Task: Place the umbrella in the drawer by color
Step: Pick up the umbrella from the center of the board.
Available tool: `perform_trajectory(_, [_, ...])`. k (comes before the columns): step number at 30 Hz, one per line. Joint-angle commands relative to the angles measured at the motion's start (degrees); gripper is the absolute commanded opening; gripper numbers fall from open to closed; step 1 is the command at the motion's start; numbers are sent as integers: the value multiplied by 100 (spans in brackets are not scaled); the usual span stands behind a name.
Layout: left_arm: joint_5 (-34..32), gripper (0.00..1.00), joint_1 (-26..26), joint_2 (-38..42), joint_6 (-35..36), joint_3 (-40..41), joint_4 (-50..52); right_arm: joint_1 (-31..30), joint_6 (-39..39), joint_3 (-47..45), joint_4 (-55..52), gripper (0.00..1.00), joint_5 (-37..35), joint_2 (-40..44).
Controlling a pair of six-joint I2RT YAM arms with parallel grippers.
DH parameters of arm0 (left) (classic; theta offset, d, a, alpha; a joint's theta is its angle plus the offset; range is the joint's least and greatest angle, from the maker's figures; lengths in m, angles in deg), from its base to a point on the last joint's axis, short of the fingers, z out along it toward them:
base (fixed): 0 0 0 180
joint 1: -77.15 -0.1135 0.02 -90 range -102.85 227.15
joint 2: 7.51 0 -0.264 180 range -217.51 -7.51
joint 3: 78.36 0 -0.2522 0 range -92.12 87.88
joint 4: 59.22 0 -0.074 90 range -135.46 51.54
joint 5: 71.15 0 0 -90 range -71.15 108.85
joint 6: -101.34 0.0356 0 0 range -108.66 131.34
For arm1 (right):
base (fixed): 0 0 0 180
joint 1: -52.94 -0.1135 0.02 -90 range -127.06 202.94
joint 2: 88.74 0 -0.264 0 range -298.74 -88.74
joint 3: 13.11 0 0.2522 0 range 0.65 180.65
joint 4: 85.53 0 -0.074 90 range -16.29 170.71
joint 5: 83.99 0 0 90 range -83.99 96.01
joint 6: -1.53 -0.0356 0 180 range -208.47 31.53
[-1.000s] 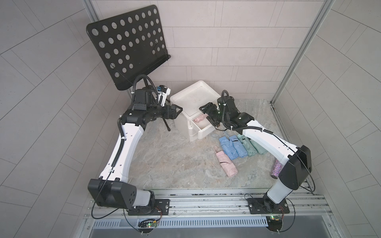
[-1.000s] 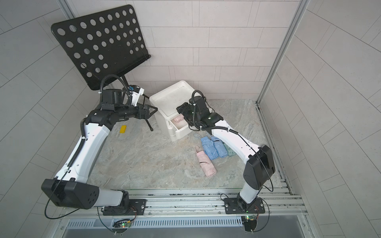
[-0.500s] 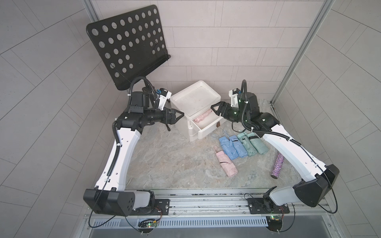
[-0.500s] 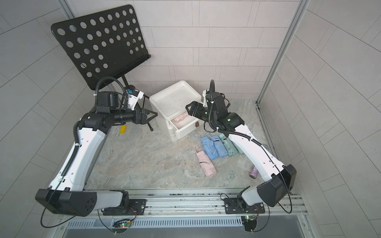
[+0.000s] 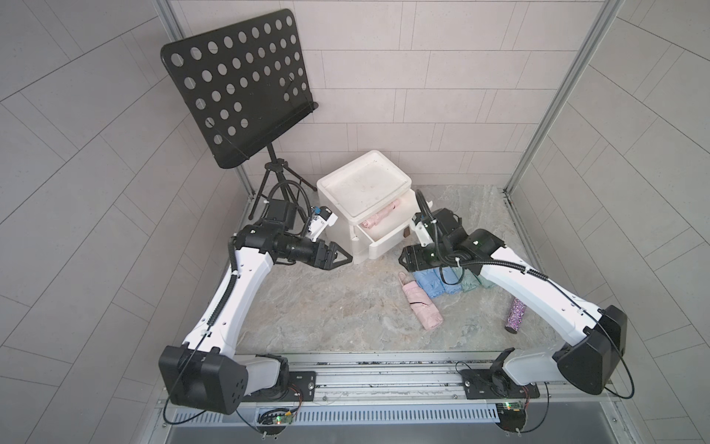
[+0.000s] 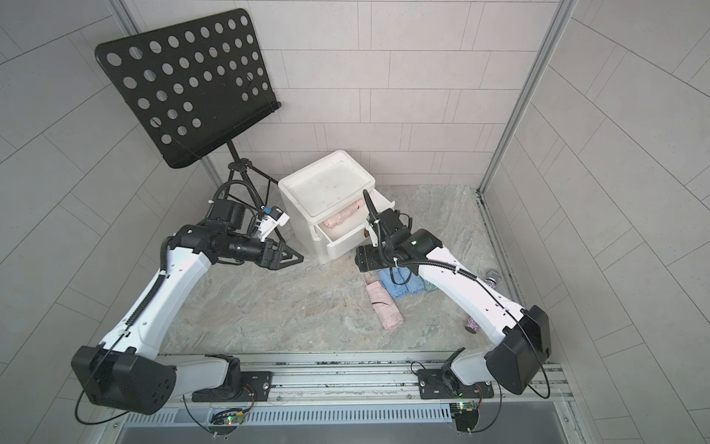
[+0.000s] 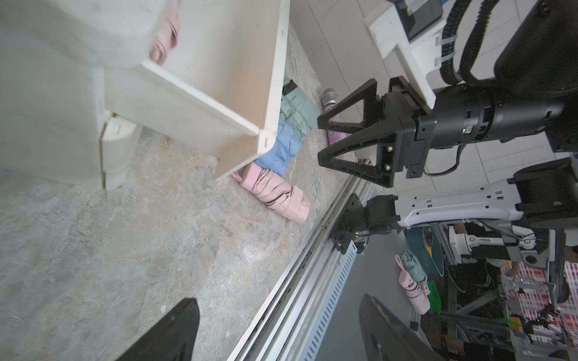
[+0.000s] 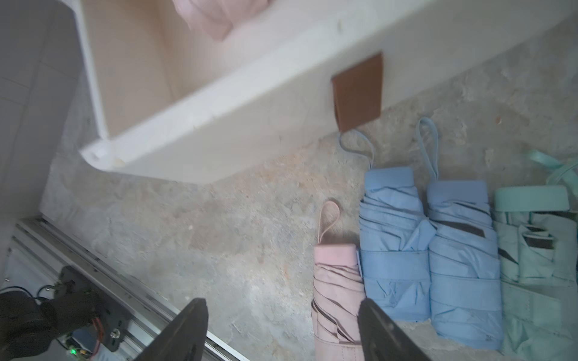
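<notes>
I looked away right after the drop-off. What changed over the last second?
The right gripper pulled back from the drawer, rose, then came down toward the loose pink umbrella; it is open and holds nothing. The left gripper, also open, dropped lower beside the drawer. The stored pink umbrella, blue umbrellas, green umbrellas and bottle stayed put.

Robotics lab cell: tiled walls [image 5: 422, 57], aluminium mounting rail [image 5: 384, 378].

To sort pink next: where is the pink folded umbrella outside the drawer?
In both top views the pink folded umbrella lies on the table, right of centre, beside two blue folded umbrellas, near the white drawer.
</notes>
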Motion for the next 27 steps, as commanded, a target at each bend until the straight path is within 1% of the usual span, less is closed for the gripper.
perform_trajectory(1, [-4, 87, 230, 65, 413, 156, 170, -214, 112, -312, -290, 78, -646, 57])
perform_trajectory(5, [-21, 87, 334, 113, 451, 234, 148, -327, -70, -775, -299, 78, -1044, 133])
perform_trajectory(11, [-63, 87, 396, 92, 428, 319, 69, -328, -334, -1632, 17, 78, -1114, 294])
perform_trajectory(16, [-89, 87, 413, 50, 374, 321, -1, -288, -456, -2064, 357, 78, -886, 235])
perform_trajectory(27, [-190, 87, 420, 92, 332, 398, -111, -192, -575, -2556, 1011, 78, -489, -193])
